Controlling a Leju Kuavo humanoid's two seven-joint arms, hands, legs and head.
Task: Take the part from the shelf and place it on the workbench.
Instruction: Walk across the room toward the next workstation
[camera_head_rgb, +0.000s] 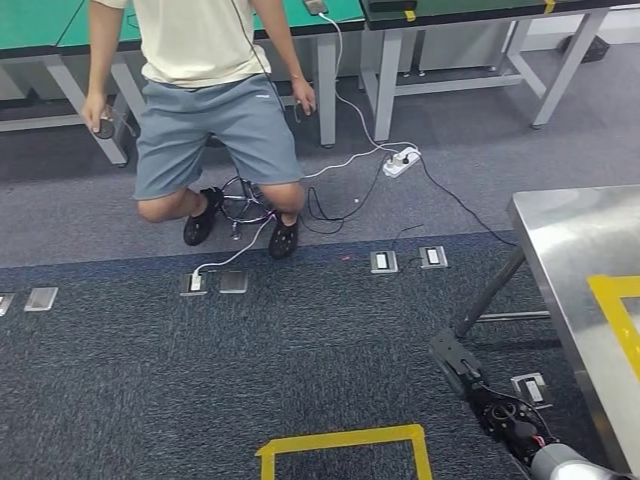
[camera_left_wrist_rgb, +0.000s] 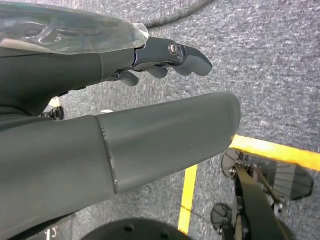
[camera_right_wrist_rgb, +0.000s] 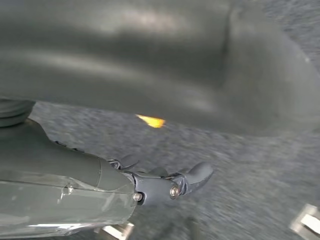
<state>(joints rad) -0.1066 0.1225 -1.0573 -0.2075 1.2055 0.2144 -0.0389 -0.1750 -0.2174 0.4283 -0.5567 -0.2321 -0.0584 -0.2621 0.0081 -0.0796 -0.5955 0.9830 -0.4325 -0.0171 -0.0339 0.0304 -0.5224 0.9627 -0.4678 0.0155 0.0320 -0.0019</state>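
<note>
Both hands hang released and hold nothing: left hand (camera_left_wrist_rgb: 166, 60), right hand (camera_head_rgb: 460, 365). You can't see the part or shelf; turn to find them, keeping clear of the steel tabletop (camera_head_rgb: 573, 250) and the seated person (camera_head_rgb: 204, 110)

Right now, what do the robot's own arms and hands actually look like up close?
In both wrist views each hand has a thick, smooth matte grey thumb, the left hand and the right hand alike. Slimmer dark fingers carry small silver screws at their hinges, below a glossy translucent cover. In the head view the right arm ends in a silver cylinder, with black parts and a little red wiring showing.
</note>
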